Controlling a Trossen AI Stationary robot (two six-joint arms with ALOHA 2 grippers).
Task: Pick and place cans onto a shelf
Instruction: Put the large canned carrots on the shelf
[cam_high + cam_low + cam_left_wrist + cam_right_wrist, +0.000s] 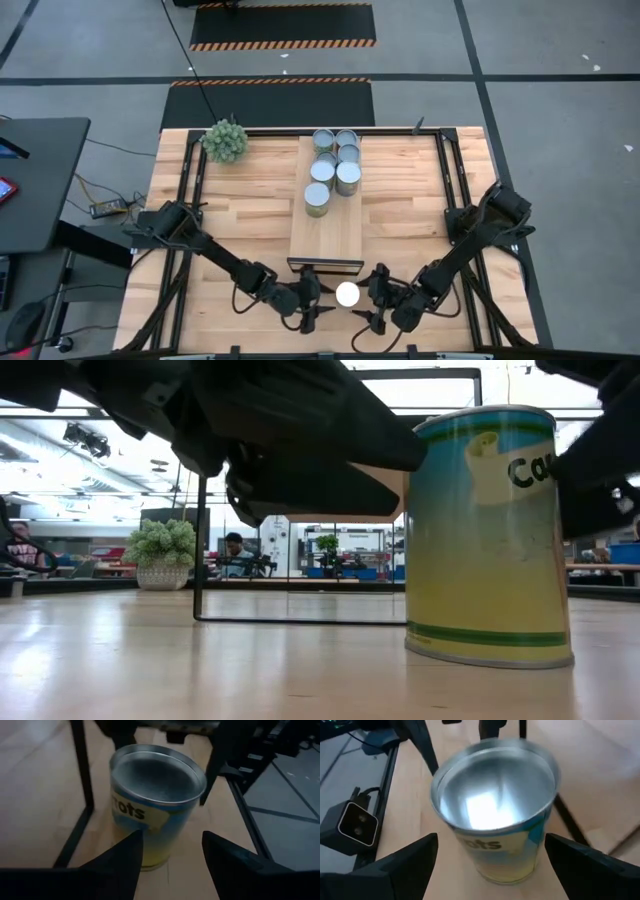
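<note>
One can (pixel 347 294) stands upright on the worktop (pixel 240 215) between both claws, the left claw (pixel 312 296) and right claw (pixel 375 297) each spread apart, equally near.

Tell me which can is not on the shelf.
The white-topped can standing alone on the tabletop between the left tool and right tool, just off the shelf. The other cans cluster on the plank.
</note>
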